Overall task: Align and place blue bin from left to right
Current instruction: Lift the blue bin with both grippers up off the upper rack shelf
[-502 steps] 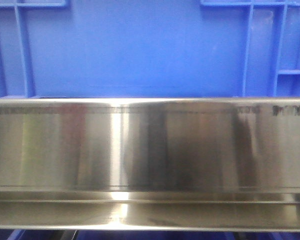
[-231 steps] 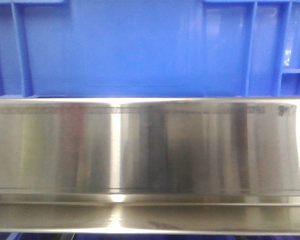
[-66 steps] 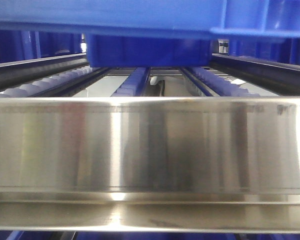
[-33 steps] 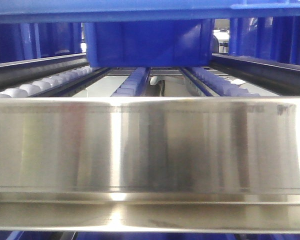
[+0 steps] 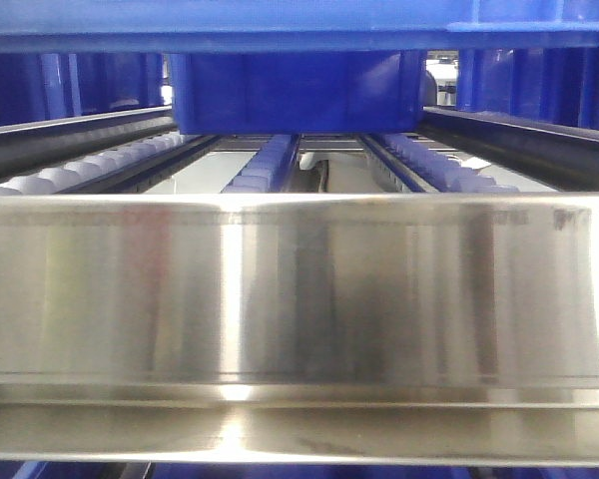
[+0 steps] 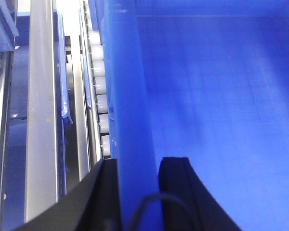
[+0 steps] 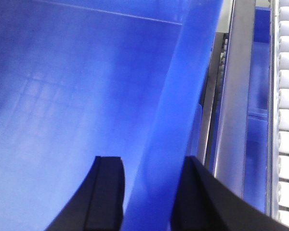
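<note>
The blue bin [image 5: 280,20] hangs at the very top of the front view, with only its underside and rim edge showing above the roller lane. My left gripper [image 6: 139,161] is shut on the bin's left wall [image 6: 127,96], one black finger outside and one inside. My right gripper [image 7: 151,160] is shut on the bin's right wall [image 7: 183,86] in the same way. The bin's smooth blue floor [image 6: 221,96] fills most of both wrist views.
A polished steel rail [image 5: 299,299] spans the front view. Behind it run roller tracks [image 5: 100,170] toward a darker blue bin [image 5: 295,95] at the back. White rollers [image 6: 98,91] and steel rails [image 7: 233,120] flank the held bin on both sides.
The blue bin's wall filled the upper front view seconds ago. It has risen off the rollers to the top of the frame, opening the lane behind. Over the last half second it barely shifted.
</note>
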Robot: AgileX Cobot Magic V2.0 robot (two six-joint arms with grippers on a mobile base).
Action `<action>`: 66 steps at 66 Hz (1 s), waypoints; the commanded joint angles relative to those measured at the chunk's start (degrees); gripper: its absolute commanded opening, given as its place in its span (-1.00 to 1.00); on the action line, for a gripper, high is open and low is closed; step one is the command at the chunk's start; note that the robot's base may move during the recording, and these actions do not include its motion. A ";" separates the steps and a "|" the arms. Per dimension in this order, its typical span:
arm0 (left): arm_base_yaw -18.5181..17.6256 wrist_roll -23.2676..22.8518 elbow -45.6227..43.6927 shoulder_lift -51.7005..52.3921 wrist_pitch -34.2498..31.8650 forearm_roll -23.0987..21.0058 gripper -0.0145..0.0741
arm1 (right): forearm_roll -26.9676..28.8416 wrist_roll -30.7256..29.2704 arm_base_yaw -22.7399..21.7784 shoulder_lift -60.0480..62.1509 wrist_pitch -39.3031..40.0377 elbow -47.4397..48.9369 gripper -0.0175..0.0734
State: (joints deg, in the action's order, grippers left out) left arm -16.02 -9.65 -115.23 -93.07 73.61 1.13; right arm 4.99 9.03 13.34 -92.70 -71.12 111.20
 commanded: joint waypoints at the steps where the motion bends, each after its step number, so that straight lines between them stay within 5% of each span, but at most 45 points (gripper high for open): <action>1: -0.31 0.12 -0.88 1.95 -3.65 -1.82 -0.92 | -2.87 0.49 -0.61 0.74 4.38 0.75 -0.77; 66: -0.31 0.12 -0.88 1.95 -4.80 -1.83 -0.92 | -2.87 0.49 -0.61 0.74 10.32 0.75 -0.77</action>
State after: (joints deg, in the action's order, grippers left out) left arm -16.02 -10.11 -115.23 -93.07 72.96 1.72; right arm 4.64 8.93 13.34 -92.70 -66.41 111.20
